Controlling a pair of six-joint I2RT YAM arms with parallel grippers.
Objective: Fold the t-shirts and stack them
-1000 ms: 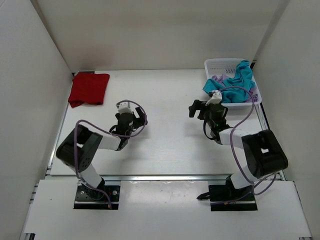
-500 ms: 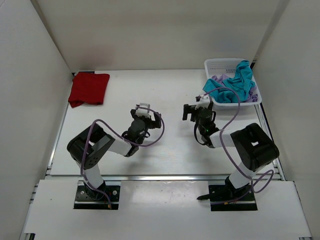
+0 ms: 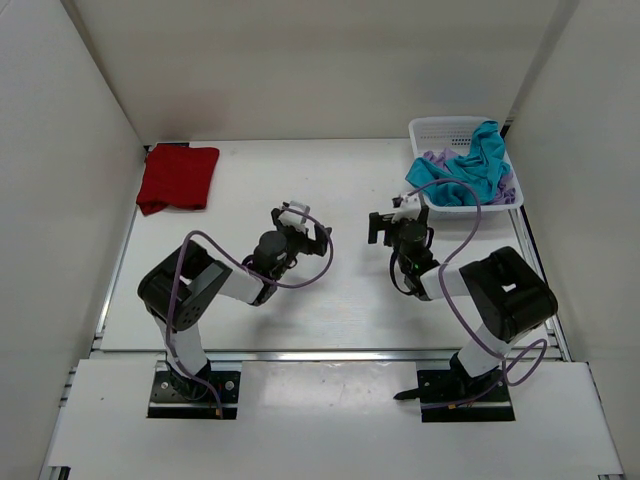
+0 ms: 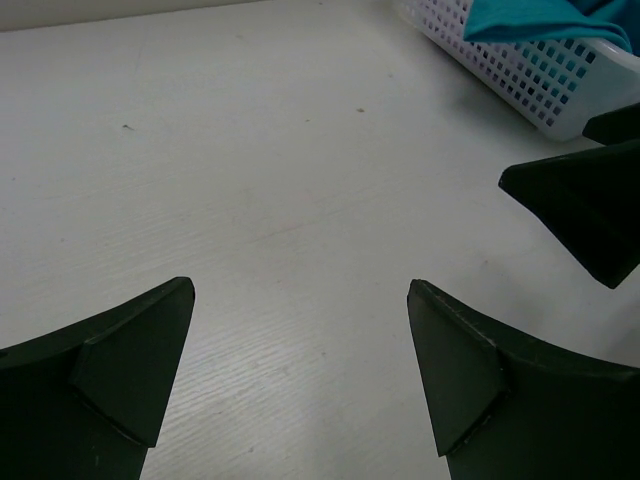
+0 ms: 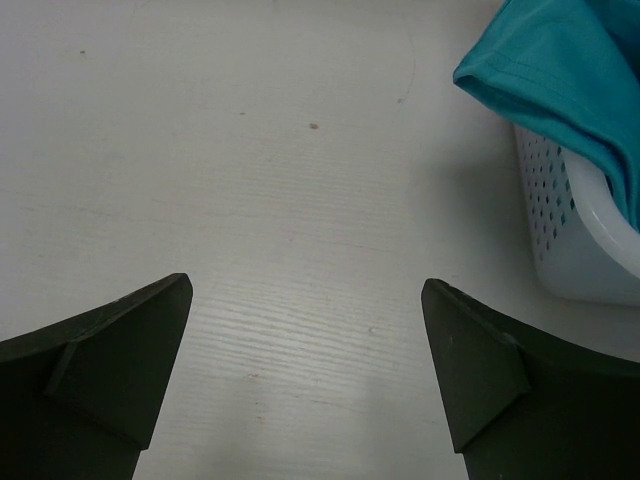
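Note:
A folded deep red t-shirt (image 3: 177,177) lies at the table's far left. A teal-blue t-shirt (image 3: 468,168) is bunched in a white mesh basket (image 3: 447,130) at the far right, over a pale lavender t-shirt (image 3: 436,158). The teal shirt (image 5: 560,70) hangs over the basket rim in the right wrist view and shows in the left wrist view (image 4: 540,18). My left gripper (image 3: 308,225) is open and empty at mid-table. My right gripper (image 3: 392,222) is open and empty, just left of the basket. Both wrist views show bare table between the open jaws.
White walls close the table on the left, back and right. The basket (image 4: 520,75) stands in the far right corner. A metal rail (image 3: 330,355) runs along the near edge. The right gripper's dark finger (image 4: 590,205) shows in the left wrist view.
My left gripper has swung right toward the table's middle. My right gripper has barely moved. Both stayed open.

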